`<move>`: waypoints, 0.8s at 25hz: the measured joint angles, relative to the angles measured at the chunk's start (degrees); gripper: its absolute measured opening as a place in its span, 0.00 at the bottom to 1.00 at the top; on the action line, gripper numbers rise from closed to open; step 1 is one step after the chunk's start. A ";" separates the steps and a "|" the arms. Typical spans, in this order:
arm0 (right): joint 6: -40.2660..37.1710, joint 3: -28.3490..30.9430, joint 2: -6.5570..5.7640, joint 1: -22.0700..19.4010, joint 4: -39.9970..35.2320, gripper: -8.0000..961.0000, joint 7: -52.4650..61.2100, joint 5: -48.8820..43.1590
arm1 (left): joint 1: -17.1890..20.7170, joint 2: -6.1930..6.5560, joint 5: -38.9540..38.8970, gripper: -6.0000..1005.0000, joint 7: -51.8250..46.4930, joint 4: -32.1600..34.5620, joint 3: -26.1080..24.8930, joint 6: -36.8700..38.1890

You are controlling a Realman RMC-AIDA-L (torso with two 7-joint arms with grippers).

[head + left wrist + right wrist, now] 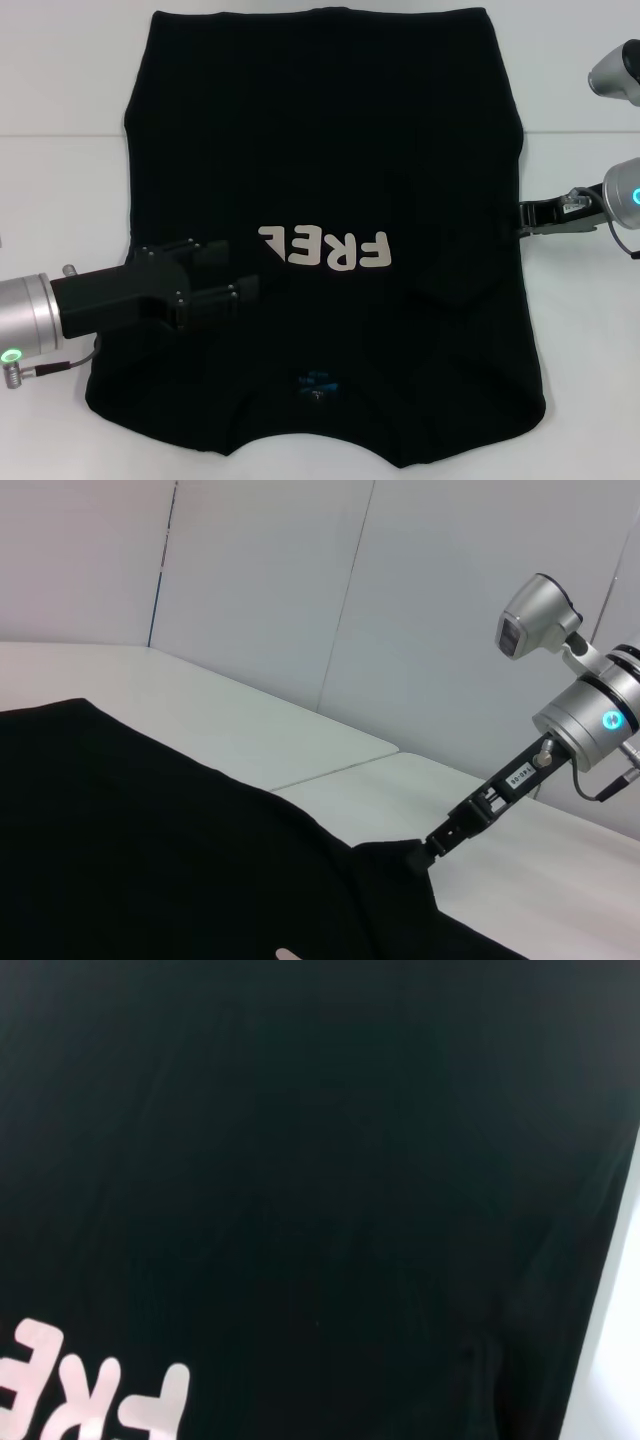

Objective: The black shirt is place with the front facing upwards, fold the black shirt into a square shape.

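Observation:
The black shirt (330,130) lies flat on the white table (60,200), front up, collar and blue neck label (318,385) nearest me. Its off-white print (340,250) reads upside down, and a fold of black cloth covers its left end. My left gripper (250,270) reaches in well above the shirt's left side, next to that fold, fingers apart. My right gripper (522,216) sits at the shirt's right edge; in the left wrist view the right gripper (422,852) is closing on a slightly raised bit of the cloth (150,860). The right wrist view shows only black cloth (320,1160), part of the print (90,1400) and a strip of white table.
Bare white table (250,730) lies to the left and right of the shirt, with a pale wall behind it. The shirt's hem reaches the far side of the table and its collar edge comes close to the near edge.

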 joint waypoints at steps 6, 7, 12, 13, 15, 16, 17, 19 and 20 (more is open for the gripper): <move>0.26 1.43 -0.11 0.04 -0.12 0.05 0.07 0.37 | 0.00 0.00 0.00 0.73 -0.05 0.00 0.00 0.01; 0.22 2.03 -0.15 0.06 -0.15 0.05 -0.01 0.55 | 0.00 0.00 0.00 0.73 -0.06 0.00 0.00 0.01; 0.26 4.00 -0.36 0.08 -0.16 0.02 -0.28 2.92 | 0.00 0.00 0.00 0.73 -0.07 0.00 0.00 -0.14; 0.29 4.08 -0.41 0.07 -0.17 0.02 -0.31 3.85 | 0.00 0.00 0.00 0.73 -0.07 0.00 0.00 -0.15; 0.32 4.08 -0.49 0.04 -0.16 0.03 -0.48 5.48 | 0.00 0.02 0.00 0.73 -0.08 0.00 0.00 -0.16; 0.41 4.08 -0.52 0.04 -0.16 0.03 -0.62 6.31 | 0.00 0.04 0.00 0.73 -0.08 0.00 0.00 -0.17; 0.59 4.08 -0.52 0.07 -0.16 0.03 -0.75 7.09 | 0.00 0.07 0.00 0.73 -0.09 0.00 0.00 -0.17; 0.95 4.08 -0.43 0.20 -0.16 0.03 -0.92 8.57 | 0.00 0.08 0.00 0.73 -0.14 0.00 0.00 -0.17; 1.10 4.08 -0.32 0.32 -0.16 0.03 -0.95 9.08 | 0.00 0.09 0.00 0.73 -0.15 0.00 0.00 -0.17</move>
